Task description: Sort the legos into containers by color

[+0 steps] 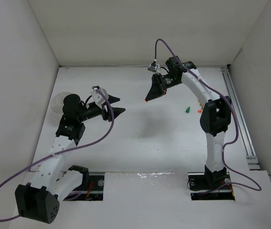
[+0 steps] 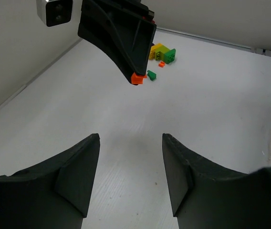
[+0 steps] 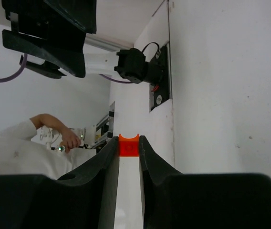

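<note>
My right gripper (image 1: 147, 100) is shut on a tiny orange lego (image 3: 129, 145), held at its fingertips above the middle of the table; the lego also shows in the left wrist view (image 2: 137, 78). My left gripper (image 1: 121, 105) is open and empty, pointing right toward the right gripper, with a gap between them. The left wrist view shows its jaws wide apart (image 2: 130, 143) over bare table. A white bowl (image 1: 58, 101) stands at the left, behind the left wrist. Loose legos lie at the right: a green one (image 1: 187, 110), an orange one (image 1: 200, 111), and a yellow and green cluster (image 2: 162, 52).
White walls enclose the table on three sides. A metal rail (image 1: 238, 109) runs along the right edge. The right arm's elbow (image 1: 215, 117) stands beside the loose legos. A person's arm (image 3: 54, 131) shows beyond the table in the right wrist view.
</note>
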Action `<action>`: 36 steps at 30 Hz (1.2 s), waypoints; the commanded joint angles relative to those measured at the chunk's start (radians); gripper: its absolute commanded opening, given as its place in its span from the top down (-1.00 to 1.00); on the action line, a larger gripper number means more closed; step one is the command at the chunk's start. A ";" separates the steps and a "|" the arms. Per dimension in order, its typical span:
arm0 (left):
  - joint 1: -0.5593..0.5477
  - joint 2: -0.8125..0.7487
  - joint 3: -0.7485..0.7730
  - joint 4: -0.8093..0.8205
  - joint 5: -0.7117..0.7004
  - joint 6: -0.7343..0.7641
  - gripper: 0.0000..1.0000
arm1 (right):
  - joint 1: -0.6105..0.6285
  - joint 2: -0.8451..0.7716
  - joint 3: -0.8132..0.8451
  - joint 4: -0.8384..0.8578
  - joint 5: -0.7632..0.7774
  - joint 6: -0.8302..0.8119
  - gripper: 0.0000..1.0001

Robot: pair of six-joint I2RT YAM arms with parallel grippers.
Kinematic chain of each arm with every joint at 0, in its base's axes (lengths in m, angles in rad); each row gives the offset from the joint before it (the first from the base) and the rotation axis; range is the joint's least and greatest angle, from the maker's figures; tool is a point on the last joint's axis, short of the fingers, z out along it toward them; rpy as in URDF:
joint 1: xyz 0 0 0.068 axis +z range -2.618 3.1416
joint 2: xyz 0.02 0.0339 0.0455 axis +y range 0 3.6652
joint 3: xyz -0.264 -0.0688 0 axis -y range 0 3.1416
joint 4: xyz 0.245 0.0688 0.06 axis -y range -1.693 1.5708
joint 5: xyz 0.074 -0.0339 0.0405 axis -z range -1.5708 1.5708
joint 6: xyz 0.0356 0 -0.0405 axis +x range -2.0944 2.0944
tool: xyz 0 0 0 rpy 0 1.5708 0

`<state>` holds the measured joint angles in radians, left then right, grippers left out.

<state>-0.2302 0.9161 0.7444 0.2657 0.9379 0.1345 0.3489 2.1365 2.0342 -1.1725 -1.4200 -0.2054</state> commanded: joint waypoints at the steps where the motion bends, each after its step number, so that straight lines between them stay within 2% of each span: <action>1: -0.040 0.009 -0.008 0.058 -0.037 0.054 -0.02 | 0.001 -0.015 0.028 0.014 -0.097 0.018 0.77; 8: -0.139 0.032 -0.017 0.089 -0.180 0.062 0.19 | 0.065 -0.064 -0.017 0.195 -0.004 0.222 0.80; 16: -0.166 0.050 -0.045 0.109 -0.270 0.043 0.16 | 0.107 -0.115 -0.069 0.370 0.118 0.429 0.82; 28: -0.189 0.059 -0.063 0.142 -0.297 0.025 -0.05 | 0.147 -0.133 -0.060 0.407 0.158 0.480 0.82; 36: -0.198 0.078 -0.063 0.162 -0.297 0.016 -0.05 | 0.177 -0.133 -0.037 0.416 0.178 0.489 0.82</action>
<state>-0.4240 0.9901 0.6930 0.3637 0.6350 0.1654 0.5053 2.0613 1.9553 -0.7986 -1.2510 0.2703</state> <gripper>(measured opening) 0.521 0.252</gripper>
